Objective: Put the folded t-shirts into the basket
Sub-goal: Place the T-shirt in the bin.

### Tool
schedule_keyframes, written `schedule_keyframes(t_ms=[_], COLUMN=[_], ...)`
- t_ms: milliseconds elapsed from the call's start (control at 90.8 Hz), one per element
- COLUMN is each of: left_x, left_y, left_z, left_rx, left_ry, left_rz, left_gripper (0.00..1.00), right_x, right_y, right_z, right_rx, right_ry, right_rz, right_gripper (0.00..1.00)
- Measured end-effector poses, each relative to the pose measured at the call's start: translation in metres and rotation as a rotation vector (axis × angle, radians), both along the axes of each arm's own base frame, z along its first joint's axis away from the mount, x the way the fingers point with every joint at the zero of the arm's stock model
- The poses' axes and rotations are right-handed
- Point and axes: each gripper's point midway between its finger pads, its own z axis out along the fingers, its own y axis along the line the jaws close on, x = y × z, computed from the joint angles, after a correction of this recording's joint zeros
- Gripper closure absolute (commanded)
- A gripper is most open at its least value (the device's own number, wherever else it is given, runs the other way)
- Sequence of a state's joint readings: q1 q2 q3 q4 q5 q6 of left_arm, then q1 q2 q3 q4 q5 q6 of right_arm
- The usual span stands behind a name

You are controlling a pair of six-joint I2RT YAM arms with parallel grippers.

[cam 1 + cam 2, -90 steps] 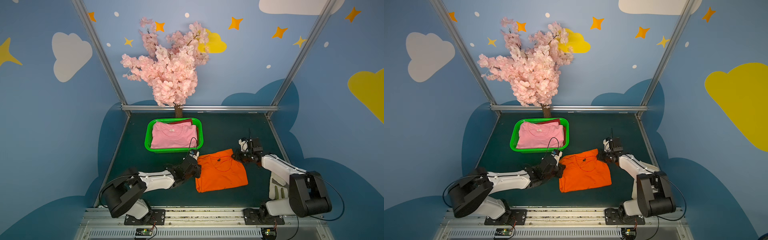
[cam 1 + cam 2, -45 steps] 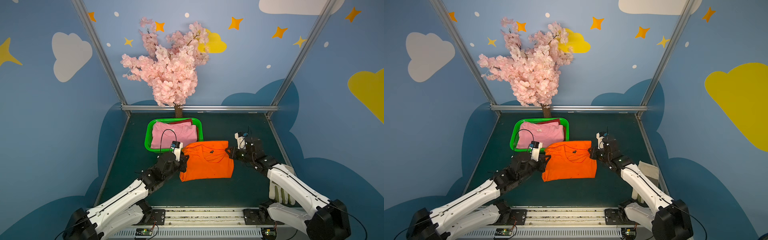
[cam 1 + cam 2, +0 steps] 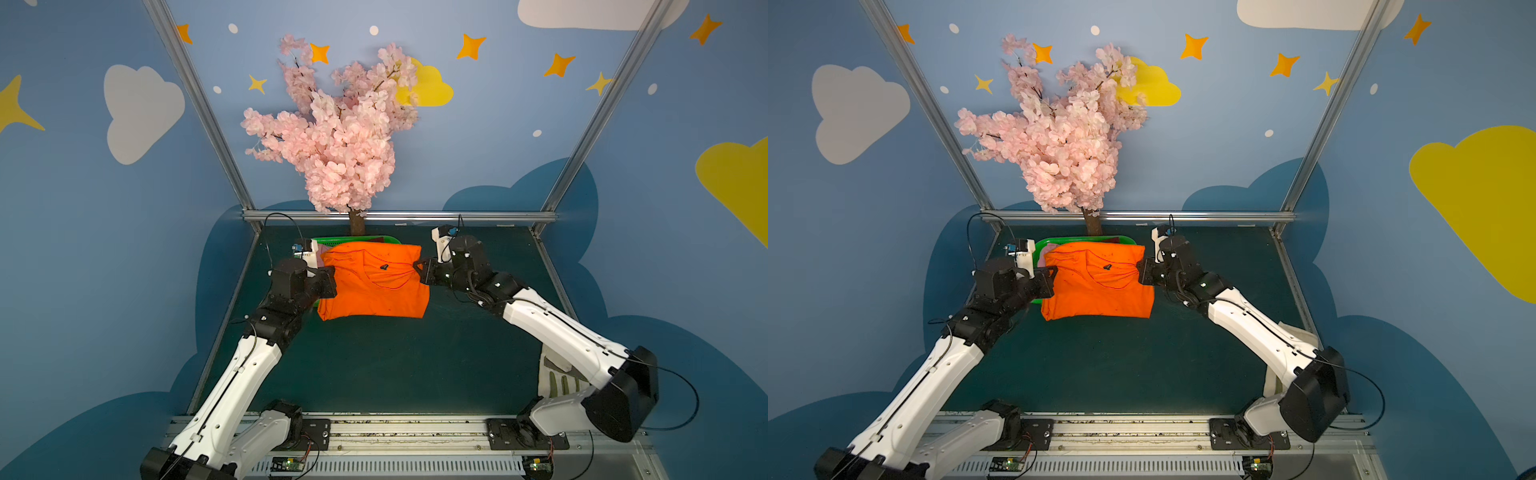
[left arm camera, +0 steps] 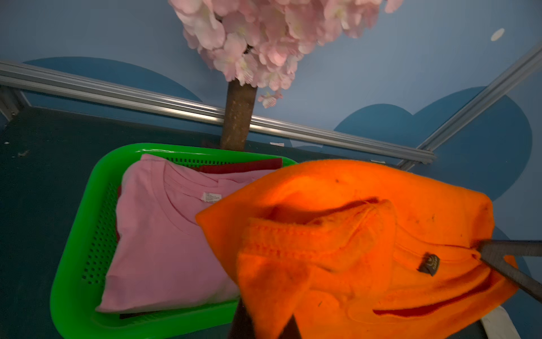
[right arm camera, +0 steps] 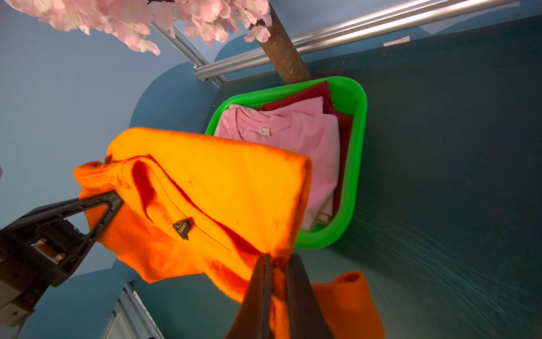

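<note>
The bright orange folded cloth t-shirt [image 3: 374, 291] is held clear of the table, in front of the bright green perforated plastic basket [image 3: 357, 240] and hiding most of it in both top views. The left gripper [image 3: 329, 279] and right gripper [image 3: 420, 269] each pinch one side edge. A light pink folded tee [image 4: 164, 234] lies in the basket on a dark red folded tee [image 5: 311, 94].

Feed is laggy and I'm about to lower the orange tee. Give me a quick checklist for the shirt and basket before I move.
1. Left end effector shut on orange t-shirt: ok.
2. Right end effector shut on it: ok.
3. Shirt over the basket: not ok, most of it hangs short of it.
4. Hanging hem clears the near rim: cannot tell.
5. Pink t-shirt lies flat on top inside: ok.
6. Fold intact: not ok, bunched at both grips.
</note>
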State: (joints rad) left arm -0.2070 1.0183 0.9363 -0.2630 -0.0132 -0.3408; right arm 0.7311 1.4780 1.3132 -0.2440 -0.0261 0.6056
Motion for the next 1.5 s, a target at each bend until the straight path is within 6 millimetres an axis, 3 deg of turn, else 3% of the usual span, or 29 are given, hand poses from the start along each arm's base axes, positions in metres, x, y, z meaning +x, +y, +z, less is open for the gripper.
schedule_keyframes(t_ms=[253, 529, 793, 1145, 1410, 1498], left_x=[0.037, 0.060, 0.083, 0.123, 0.145, 0.150], left_y=[0.049, 0.080, 0.087, 0.093, 0.094, 0.096], left_z=[-0.023, -0.073, -0.100, -0.109, -0.142, -0.147], left_rx=[0.011, 0.002, 0.026, 0.076, 0.098, 0.107], left_ry=[0.091, 0.212, 0.260, 0.263, 0.328, 0.339], left_rz=[0.122, 0.178, 0.167, 0.159, 0.140, 0.138], left_gripper=[0.98, 0.97, 0.94, 0.88, 0.70, 0.60], right_x=[0.044, 0.083, 0.114, 0.154, 0.167, 0.170], right_y=[0.055, 0.088, 0.098, 0.110, 0.107, 0.103], right_z=[-0.012, -0.055, -0.094, -0.105, -0.137, -0.144], right_rx=[-0.013, -0.080, -0.149, -0.173, -0.228, -0.246], right_ry=[0.016, 0.011, -0.038, -0.088, -0.053, -0.045], right_rz=[-0.006, 0.004, -0.013, -0.032, -0.036, -0.040], right_gripper=[1.00, 1.00, 1.00, 1.00, 1.00, 0.91])
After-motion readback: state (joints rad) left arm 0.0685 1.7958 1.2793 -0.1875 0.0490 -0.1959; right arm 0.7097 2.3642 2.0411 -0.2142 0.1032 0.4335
